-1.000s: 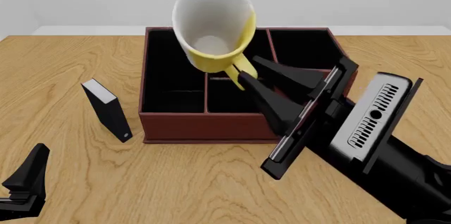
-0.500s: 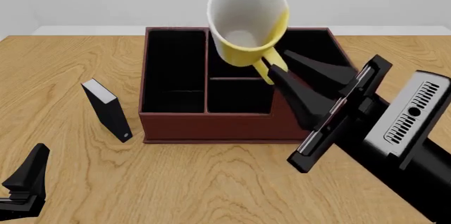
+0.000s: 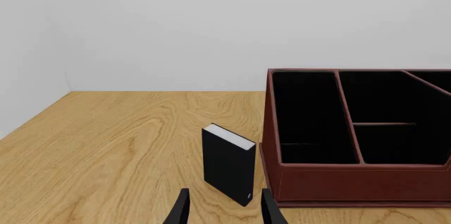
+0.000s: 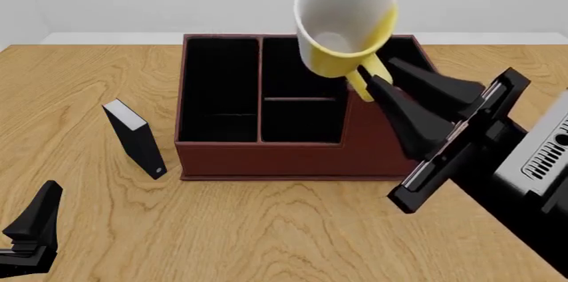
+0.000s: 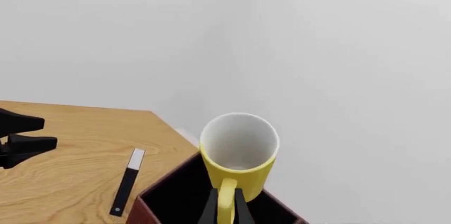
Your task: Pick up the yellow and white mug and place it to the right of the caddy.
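Front view: mug (image 4: pixel 344 19) above caddy (image 4: pixel 266 155).

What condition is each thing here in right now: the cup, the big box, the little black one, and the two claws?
Yellow and white mug: lifted, tilted, held by its handle above the caddy.
Caddy: on the table, compartments empty.
Small black box: upright, beside the caddy, apart from it.
Right tool: shut on the handle.
Left tool: open, holding nothing.

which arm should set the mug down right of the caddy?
Right. Its claw already grips the mug by the handle, held above the caddy near its right end. The left claw sits low at the table's near-left, holding nothing.
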